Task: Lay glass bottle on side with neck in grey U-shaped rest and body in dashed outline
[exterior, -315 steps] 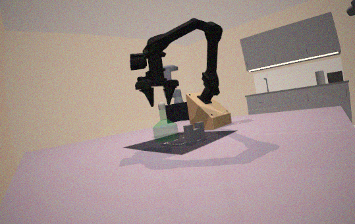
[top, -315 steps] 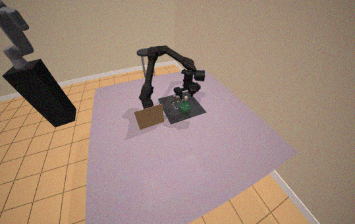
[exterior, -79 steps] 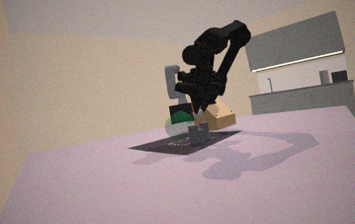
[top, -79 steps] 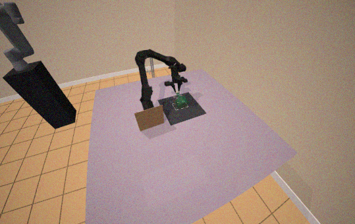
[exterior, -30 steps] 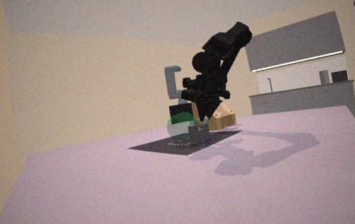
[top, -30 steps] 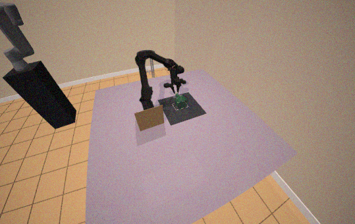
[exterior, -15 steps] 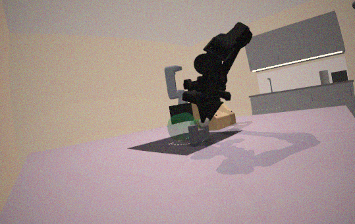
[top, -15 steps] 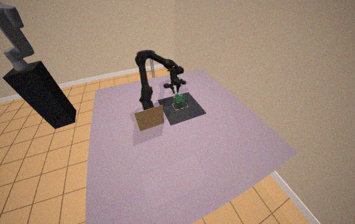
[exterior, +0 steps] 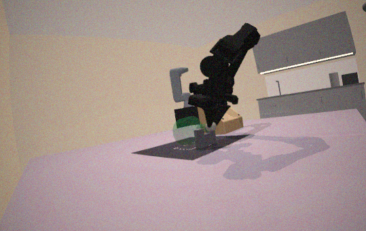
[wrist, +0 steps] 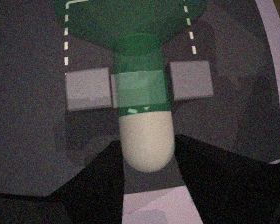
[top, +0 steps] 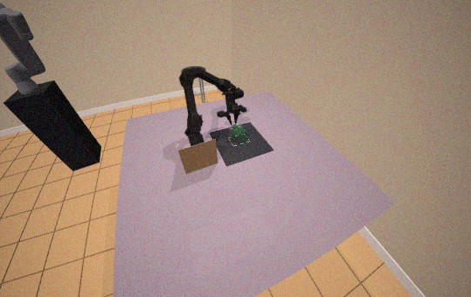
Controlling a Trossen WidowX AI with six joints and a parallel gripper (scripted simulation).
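green glass bottle (top: pixel 239 132) (exterior: pixel 185 132) (wrist: pixel 139 55), rounded cream cap (exterior: pixel 211 127) (wrist: pixel 147 141), blocky grey rest (exterior: pixel 205 139) (wrist: pixel 89 89)

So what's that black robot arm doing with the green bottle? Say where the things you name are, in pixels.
The arm's gripper (top: pixel 234 125) (exterior: pixel 212 126) (wrist: pixel 148 145) is holding the green glass bottle (top: pixel 238 132) (exterior: pixel 187 130) (wrist: pixel 139 60) by its white-capped end. The bottle is tipped over, with its neck above the gap in the little grey U-shaped rest (exterior: pixel 204 140) (wrist: pixel 88 90). The job is to lay it down gently there and let go, but the gripper hasn't let go. I can't tell whether the neck touches the rest.
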